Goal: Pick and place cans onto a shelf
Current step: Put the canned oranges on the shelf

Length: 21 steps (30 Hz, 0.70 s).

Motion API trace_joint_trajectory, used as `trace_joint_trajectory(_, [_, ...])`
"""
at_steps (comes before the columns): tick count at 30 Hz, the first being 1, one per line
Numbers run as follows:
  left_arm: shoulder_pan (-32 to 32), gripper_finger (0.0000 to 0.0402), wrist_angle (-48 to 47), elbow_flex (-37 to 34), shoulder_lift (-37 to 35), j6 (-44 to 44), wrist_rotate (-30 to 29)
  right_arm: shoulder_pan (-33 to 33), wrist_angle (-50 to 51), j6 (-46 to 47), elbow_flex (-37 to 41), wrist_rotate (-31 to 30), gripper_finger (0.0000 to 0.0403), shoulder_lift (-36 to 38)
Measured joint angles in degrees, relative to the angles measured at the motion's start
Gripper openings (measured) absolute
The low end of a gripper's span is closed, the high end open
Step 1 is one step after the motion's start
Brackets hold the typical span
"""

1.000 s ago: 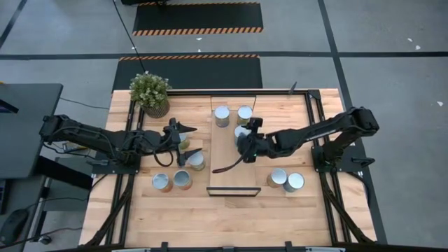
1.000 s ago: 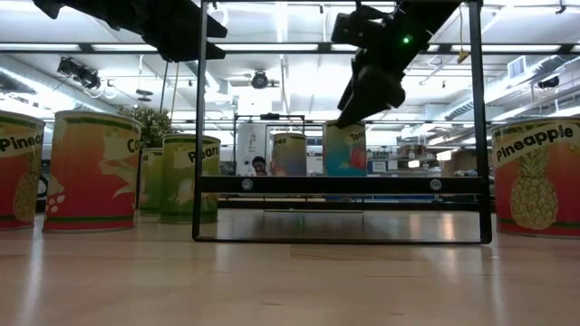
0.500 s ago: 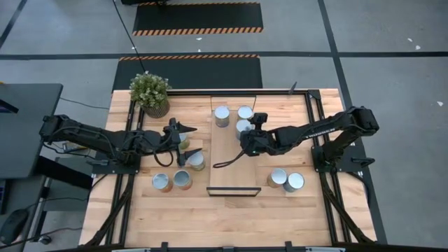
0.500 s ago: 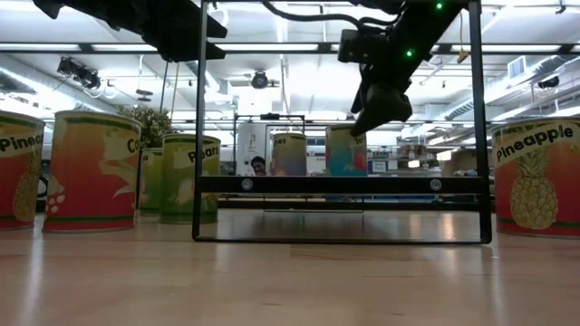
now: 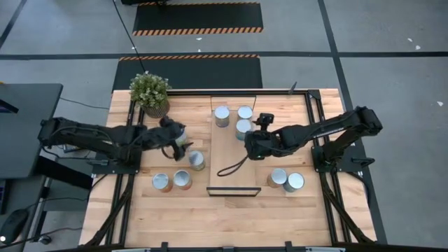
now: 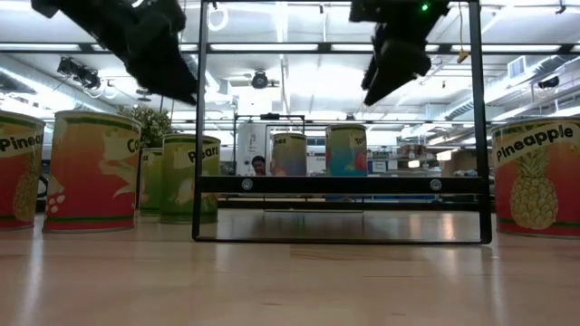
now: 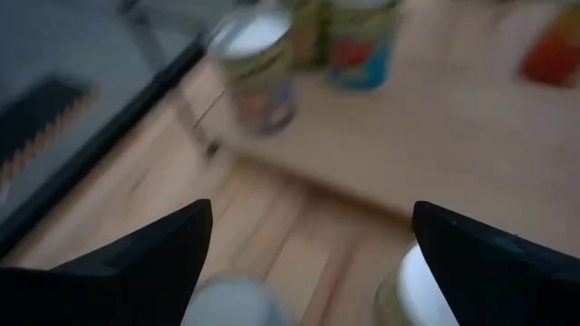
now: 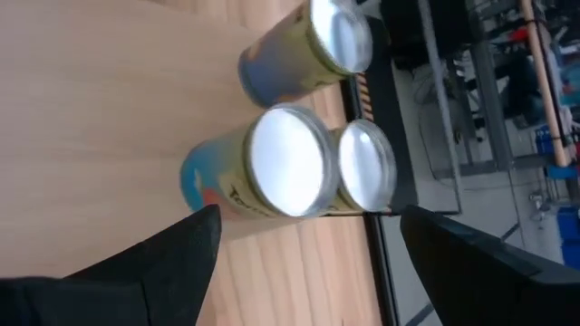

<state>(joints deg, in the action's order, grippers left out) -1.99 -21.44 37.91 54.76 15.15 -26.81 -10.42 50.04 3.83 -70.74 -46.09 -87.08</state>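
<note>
Toward the shelf's (image 5: 234, 157) far end stand three cans (image 5: 243, 127); right pincer (image 5: 246, 145) hovers empty, open. Left pincer (image 5: 175, 136) spreads wide near the surface's left edge. Rigid, smooth tins: grip mid-wall.

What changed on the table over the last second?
The right hand rose and backed away from a can on the shelf, beside two others, empty and open. The left hand swung over a can left of the shelf, open. The other cans and the plant stayed put.
</note>
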Motion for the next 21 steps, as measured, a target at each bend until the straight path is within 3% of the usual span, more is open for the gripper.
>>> trace_joint_trajectory(9, [6.45, 0.0385, -25.04, 8.91, -0.04, 5.78, 14.29, -2.22, -5.11, 3.05, 7.22, -0.89, 0.0348, 7.15])
trace_joint_trajectory(13, [7.67, 0.0385, -34.9, 8.84, -0.02, 9.2, 16.13, -2.6, -7.46, 1.96, 9.0, -0.7, 0.0348, 7.67])
trace_joint_trajectory(21, [9.34, 0.0385, -33.58, 3.21, 0.36, 10.81, 17.62, -2.58, -10.21, -0.52, 9.46, -0.7, 0.0348, 7.56])
